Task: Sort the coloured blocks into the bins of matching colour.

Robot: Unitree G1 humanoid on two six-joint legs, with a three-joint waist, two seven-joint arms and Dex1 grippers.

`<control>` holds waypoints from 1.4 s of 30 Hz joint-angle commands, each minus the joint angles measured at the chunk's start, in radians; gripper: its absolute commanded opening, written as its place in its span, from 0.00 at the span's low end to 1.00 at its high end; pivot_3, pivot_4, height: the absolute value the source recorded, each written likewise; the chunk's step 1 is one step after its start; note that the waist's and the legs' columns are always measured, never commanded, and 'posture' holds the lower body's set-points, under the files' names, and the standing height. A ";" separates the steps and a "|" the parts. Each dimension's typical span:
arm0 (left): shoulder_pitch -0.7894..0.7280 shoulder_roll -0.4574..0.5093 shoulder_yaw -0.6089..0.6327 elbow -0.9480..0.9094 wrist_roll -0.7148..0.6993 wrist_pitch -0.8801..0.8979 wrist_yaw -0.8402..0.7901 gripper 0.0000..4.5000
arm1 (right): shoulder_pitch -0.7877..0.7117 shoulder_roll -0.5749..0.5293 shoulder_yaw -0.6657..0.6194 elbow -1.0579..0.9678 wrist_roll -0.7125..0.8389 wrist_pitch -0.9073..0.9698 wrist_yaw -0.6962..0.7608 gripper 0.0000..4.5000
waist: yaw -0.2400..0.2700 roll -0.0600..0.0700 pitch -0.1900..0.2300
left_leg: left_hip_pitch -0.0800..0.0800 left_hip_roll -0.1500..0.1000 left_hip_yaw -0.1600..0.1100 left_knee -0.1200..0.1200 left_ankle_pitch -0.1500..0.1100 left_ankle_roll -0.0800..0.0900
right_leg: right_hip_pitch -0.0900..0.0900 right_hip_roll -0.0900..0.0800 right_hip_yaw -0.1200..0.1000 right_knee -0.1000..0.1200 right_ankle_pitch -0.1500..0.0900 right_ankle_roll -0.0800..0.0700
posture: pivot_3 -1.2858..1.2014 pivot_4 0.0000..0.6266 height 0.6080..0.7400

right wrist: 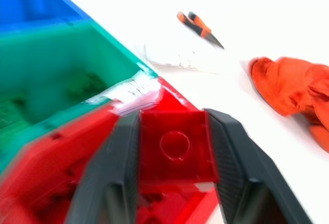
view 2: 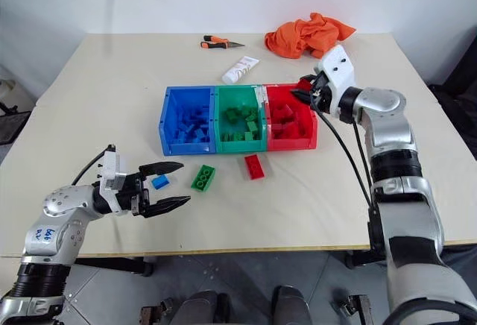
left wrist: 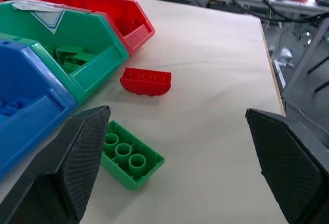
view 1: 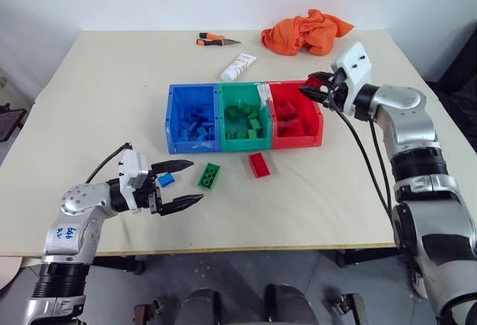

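Three joined bins sit mid-way across the beige table point(view 1: 89, 79): the blue bin point(view 1: 173, 120) on the left, the green bin point(view 1: 223, 112) in the middle and the red bin point(view 1: 317, 127) on the right, each holding a heap of bricks of its own colour. Behind them lie a crumpled orange cloth point(view 1: 307, 31), a white tube point(view 1: 238, 67) and orange-handled pliers point(view 1: 217, 39). Above the far right corner of the red bin hangs the right gripper point(right wrist: 174, 152), its two black fingers clamped on a red block point(right wrist: 175, 144), a flat square piece with a round mark on its face. Near the table's front edge on the left, the left gripper point(view 1: 185, 185) hovers low with its fingers spread wide and nothing between them. Loose on the table in front of the bins lie a red brick point(view 1: 258, 164), below the green and red bins, a green brick point(view 1: 209, 175) just left of it, and a small blue brick point(view 1: 165, 180) close by the left gripper's fingers.
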State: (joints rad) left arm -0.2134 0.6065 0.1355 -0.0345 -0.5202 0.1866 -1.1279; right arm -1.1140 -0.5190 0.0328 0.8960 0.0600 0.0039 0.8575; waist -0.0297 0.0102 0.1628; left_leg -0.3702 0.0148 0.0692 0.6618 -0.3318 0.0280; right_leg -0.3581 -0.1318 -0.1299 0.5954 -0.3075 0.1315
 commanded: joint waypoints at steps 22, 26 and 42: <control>-0.027 0.017 0.002 0.070 0.014 -0.045 -0.048 1.00 | 0.688 -0.326 -0.150 -0.768 0.243 0.259 0.356 0.99 | 0.033 0.001 0.000 | -0.001 -0.002 -0.003 0.002 0.000 0.001 | 0.003 -0.001 0.000 -0.003 0.000 0.001 | 0.52 0.24 1.00; -0.036 0.032 0.019 0.107 0.013 -0.054 -0.070 1.00 | 0.844 -0.395 -0.240 -0.865 0.280 0.315 0.337 0.99 | 0.027 0.001 0.000 | 0.000 -0.001 0.000 0.002 0.000 0.001 | 0.003 -0.001 0.001 -0.004 0.000 0.000 | 0.52 0.24 1.00; -0.006 0.092 0.075 0.110 0.002 -0.061 -0.084 1.00 | 0.709 -0.078 0.004 -0.935 0.207 0.427 0.036 0.99 | 0.026 0.000 0.000 | 0.000 0.000 0.002 0.001 0.000 0.000 | 0.000 -0.001 0.001 -0.002 0.000 0.000 | 0.52 0.24 1.00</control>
State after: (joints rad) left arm -0.2321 0.6899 0.1912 0.1218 -0.5039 0.1226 -1.2214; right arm -0.3807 -0.6093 0.0236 -0.0632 0.2959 0.4685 0.9293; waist -0.0037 0.0102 0.1627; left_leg -0.3701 0.0148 0.0706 0.6628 -0.3323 0.0283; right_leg -0.3576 -0.1332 -0.1292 0.5933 -0.3074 0.1316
